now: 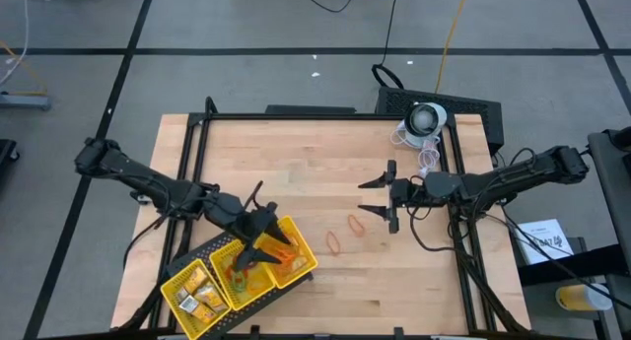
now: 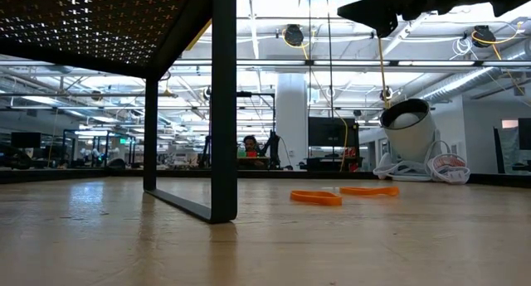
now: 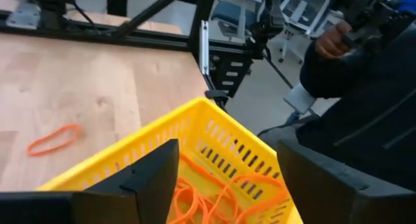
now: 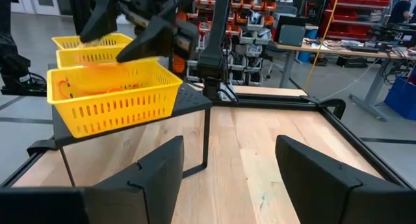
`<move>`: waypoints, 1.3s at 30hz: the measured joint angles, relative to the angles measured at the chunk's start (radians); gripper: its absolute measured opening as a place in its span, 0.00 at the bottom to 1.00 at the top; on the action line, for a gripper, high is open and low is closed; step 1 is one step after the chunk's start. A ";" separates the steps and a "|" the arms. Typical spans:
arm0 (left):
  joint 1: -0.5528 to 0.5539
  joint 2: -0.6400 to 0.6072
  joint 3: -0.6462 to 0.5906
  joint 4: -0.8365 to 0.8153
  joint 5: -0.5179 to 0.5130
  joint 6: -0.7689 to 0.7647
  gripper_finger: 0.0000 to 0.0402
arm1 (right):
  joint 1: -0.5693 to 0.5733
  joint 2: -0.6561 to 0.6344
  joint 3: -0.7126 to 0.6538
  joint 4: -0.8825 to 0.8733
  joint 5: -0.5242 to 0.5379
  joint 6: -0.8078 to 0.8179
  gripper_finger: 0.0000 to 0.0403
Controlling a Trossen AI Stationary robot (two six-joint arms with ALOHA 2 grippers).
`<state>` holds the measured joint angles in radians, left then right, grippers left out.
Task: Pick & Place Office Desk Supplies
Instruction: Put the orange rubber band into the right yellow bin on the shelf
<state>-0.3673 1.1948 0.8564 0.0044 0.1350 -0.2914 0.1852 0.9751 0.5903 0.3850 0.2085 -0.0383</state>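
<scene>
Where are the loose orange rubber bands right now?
Two orange rubber bands lie on the bare table in the high view, between the yellow tray and the open right tool.

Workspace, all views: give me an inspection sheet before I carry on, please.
Surface: wooden table, bare across the middle.
Job's things: two orange rubber-band loops lie loose on the wood; more orange bands fill the yellow tray's end compartment; yellow-gold pieces sit in the opposite end one.
Clutter: white camera unit at the far right corner.
Grippers: left pincer open above the tray's band compartment, empty; right pincer open over bare wood, empty.
Cables: white coil beside the camera unit; dark and yellow leads on the floor.
Surroundings: a person in a dark sleeve beyond the table.
</scene>
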 joint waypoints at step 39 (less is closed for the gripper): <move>0.116 -0.298 -0.270 0.207 -0.288 0.000 0.70 | 0.137 0.562 0.001 -0.217 0.104 0.466 0.55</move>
<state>-0.2514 0.8965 0.5859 0.2111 -0.1534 -0.2909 0.3217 1.5371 0.5911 0.1680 0.3122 0.4273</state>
